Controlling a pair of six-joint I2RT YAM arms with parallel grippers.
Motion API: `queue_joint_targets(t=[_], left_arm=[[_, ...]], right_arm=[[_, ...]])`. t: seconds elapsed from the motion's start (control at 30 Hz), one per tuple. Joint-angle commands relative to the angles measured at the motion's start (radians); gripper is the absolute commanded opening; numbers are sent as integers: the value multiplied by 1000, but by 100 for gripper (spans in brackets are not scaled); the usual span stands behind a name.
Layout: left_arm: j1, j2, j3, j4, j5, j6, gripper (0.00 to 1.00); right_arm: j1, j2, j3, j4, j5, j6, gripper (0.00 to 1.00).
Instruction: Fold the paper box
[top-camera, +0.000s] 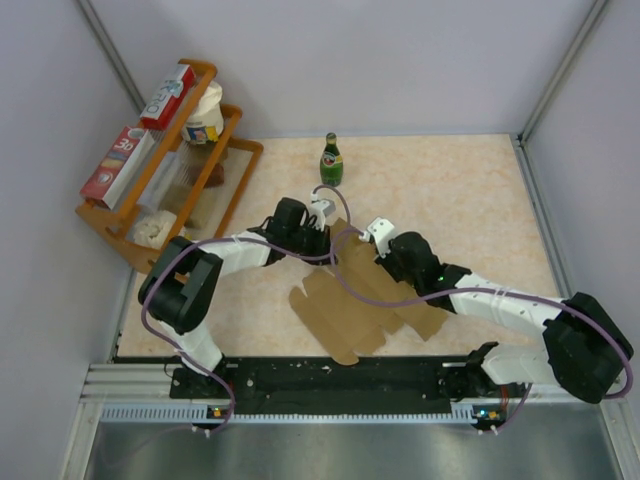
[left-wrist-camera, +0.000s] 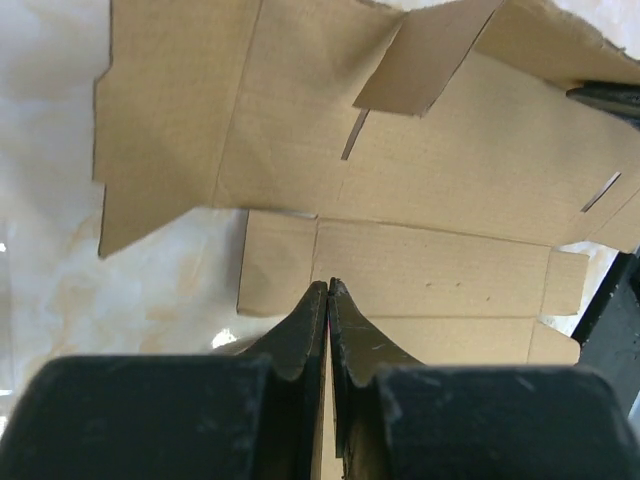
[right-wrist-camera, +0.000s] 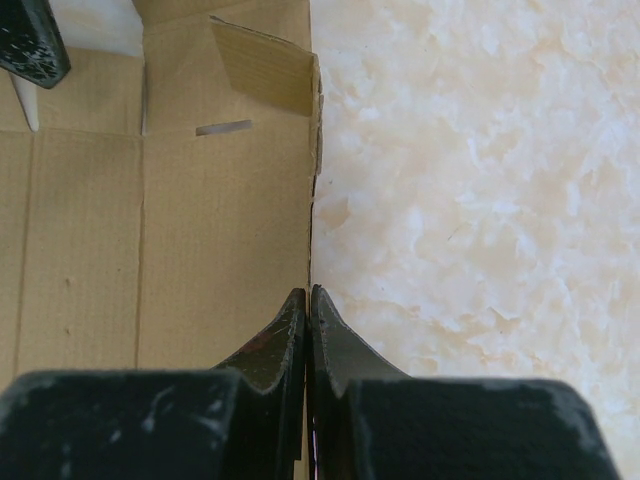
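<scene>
Paper box (top-camera: 330, 320) sits under empty left gripper (left-wrist-camera: 328, 286), edge at right gripper (right-wrist-camera: 308, 290).

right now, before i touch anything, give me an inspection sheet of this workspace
surface: beige marbled table, no spills seen
job's things: paper box, a mostly flat die-cut sheet at centre, one small flap raised
clutter: green bottle at the back; wooden rack far left holding red-and-white boxes
grippers: left gripper fingers shut, empty, above the sheet; right gripper fingers shut, apparently pinching a sheet edge
cables: purple cables loop along both arms, one crossing over the sheet
surroundings: grey walls on three sides
</scene>
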Motion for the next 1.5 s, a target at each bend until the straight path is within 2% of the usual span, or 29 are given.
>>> queue_joint_targets(t=[0.0,0.17,0.3,0.53,0.8,1.23,1.47], left_arm=[[22,-76,-38,50,-31,-12,7],[61,-62,-46,88,-8,-49,8],[74,-52,-28,85,-57,-60,7],[74,1,56,-28,-148,-2,1],[70,17,52,-38,-247,29,0],[13,74,50,-33,-280,66,0],[-10,74,29,-27,-237,84,0]], right_arm=[[21,6,3,38,25,-11,0],[27,6,3,30,25,-14,0],[33,0,1,30,29,-17,0],[34,-3,1,33,28,-16,0],[34,-4,-2,43,17,-9,0],[34,-7,-7,46,-4,-3,0],[34,-18,-16,55,-6,9,0]])
